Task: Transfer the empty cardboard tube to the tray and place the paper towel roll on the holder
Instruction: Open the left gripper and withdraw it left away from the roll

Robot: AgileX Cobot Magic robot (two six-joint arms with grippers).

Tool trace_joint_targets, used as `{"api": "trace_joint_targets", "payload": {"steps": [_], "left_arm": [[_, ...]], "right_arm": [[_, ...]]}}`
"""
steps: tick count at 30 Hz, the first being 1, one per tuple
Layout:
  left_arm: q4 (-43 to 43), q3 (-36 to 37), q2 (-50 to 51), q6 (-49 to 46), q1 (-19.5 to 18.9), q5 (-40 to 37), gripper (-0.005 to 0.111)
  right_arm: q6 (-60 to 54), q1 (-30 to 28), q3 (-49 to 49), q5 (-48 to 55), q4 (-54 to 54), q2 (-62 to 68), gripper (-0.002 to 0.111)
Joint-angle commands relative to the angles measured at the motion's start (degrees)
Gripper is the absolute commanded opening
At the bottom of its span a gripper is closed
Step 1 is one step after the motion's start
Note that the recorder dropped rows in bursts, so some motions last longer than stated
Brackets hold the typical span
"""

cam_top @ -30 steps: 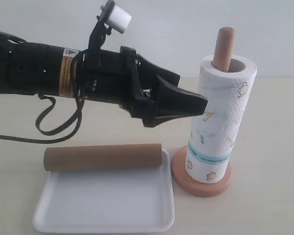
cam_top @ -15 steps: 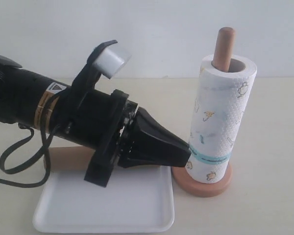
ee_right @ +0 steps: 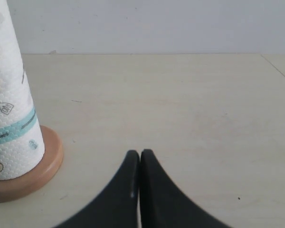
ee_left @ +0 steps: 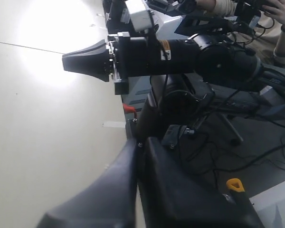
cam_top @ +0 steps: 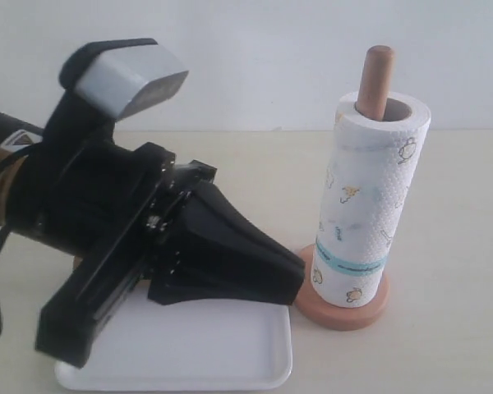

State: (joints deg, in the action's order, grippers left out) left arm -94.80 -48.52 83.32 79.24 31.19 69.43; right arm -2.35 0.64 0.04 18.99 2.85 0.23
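While the paper towel roll (cam_top: 370,205) stands threaded on the holder (cam_top: 376,74), the left tool (ee_left: 140,141) and right tool (ee_right: 139,153) are both pinched fully closed on nothing. A black arm (cam_top: 107,213) hides the empty cardboard tube, which presumably lies on the tray (cam_top: 230,365). The arm's tip is high above the table and only looks to be beside the holder's base.

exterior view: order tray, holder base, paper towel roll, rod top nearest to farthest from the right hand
From the right hand:
1. holder base, off to its left.
2. paper towel roll, around the rod.
3. rod top, highest, above the roll.
4. tray, beyond the holder.
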Motion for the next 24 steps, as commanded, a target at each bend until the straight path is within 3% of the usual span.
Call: {"api": "trace_joint_targets", "payload": {"steps": [1, 5, 20, 24], "left_arm": [[-0.1, 3.4, -5.6, 0.0, -0.3, 0.5, 0.004], [-0.1, 6.9, -8.5, 0.0, -0.3, 0.5, 0.004], [-0.1, 7.1, -8.6, 0.0, -0.3, 0.5, 0.004], [-1.9, 7.1, -9.1, 6.4, -0.9, 0.5, 0.004]], "right_arm": [[-0.1, -0.1, 0.0, -0.6, 0.0, -0.2, 0.0], [-0.1, -0.1, 0.0, -0.6, 0.0, -0.2, 0.0], [-0.1, -0.1, 0.0, -0.6, 0.0, -0.2, 0.0], [-0.1, -0.1, 0.0, -0.6, 0.0, -0.2, 0.0]]}}
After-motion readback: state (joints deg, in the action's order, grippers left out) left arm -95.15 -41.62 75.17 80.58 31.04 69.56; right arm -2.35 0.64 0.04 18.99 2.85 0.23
